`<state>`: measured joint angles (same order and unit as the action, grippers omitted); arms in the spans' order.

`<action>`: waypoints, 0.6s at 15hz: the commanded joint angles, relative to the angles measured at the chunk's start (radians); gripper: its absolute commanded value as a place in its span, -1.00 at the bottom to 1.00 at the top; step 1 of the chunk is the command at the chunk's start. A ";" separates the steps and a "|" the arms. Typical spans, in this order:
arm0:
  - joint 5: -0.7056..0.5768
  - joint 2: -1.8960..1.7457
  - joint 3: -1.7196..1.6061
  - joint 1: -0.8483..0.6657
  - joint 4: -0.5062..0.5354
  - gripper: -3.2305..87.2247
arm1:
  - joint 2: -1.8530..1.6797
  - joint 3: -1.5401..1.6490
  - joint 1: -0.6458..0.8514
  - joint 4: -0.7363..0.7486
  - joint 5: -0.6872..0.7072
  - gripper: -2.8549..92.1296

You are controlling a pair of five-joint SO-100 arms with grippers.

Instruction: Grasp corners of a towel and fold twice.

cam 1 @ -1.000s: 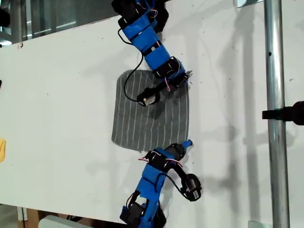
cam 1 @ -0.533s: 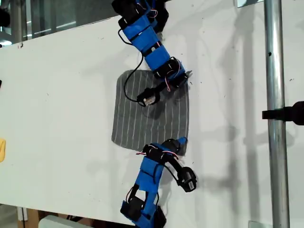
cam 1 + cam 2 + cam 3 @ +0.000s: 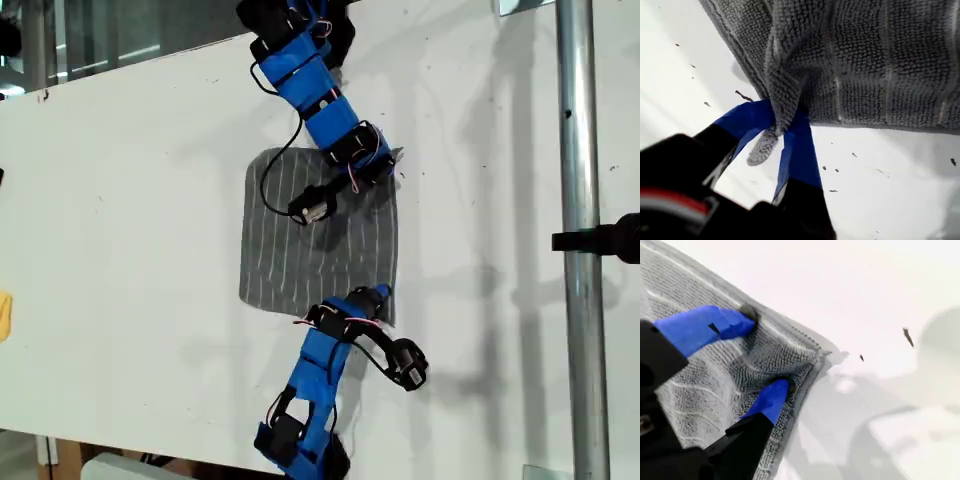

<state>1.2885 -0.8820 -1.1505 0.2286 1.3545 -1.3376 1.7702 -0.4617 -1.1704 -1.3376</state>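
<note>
Two grippers sit on the towel (image 3: 318, 232): my first gripper (image 3: 781, 122) pinches a corner (image 3: 762, 145); my second gripper (image 3: 760, 352) presses spread on another corner (image 3: 807, 347).

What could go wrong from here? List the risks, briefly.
1. My first pincer is shut on only a thin bunched tip of the towel; lifting may pull it free.
2. My second pincer is open, its tips pressing on flat cloth inboard of the corner. Closing there may bunch the fabric rather than catch the corner, skewing the fold.
</note>
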 commanded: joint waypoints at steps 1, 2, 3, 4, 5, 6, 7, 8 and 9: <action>0.044 -0.034 -0.049 0.031 -0.040 -0.99 | -0.060 -0.054 -0.011 -0.014 -0.012 -0.94; 0.057 -0.046 -0.049 0.041 -0.040 -0.99 | -0.064 -0.054 -0.011 -0.014 -0.012 -0.94; 0.063 -0.064 -0.048 0.048 -0.032 -0.99 | -0.074 -0.057 -0.011 -0.017 -0.012 -0.94; 0.061 -0.101 -0.046 0.060 -0.021 -0.99 | -0.084 -0.075 -0.018 -0.037 -0.012 -0.94; 0.064 -0.153 -0.038 0.074 0.008 -0.99 | -0.089 -0.124 -0.031 -0.080 -0.012 -0.94; 0.074 -0.218 -0.037 0.095 0.048 -0.99 | -0.089 -0.196 -0.052 -0.135 -0.011 -0.94; 0.077 -0.282 -0.028 0.120 0.091 -0.99 | -0.089 -0.282 -0.080 -0.187 -0.012 -0.94; 0.089 -0.321 0.008 0.144 0.150 -0.99 | -0.089 -0.348 -0.103 -0.209 -0.012 -0.94; 0.106 -0.333 0.066 0.167 0.216 -0.99 | -0.081 -0.414 -0.123 -0.219 -0.009 -0.94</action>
<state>1.3744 -1.1290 -1.1612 0.3513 1.4788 -1.3606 1.4726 -0.5415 -1.3514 -1.3392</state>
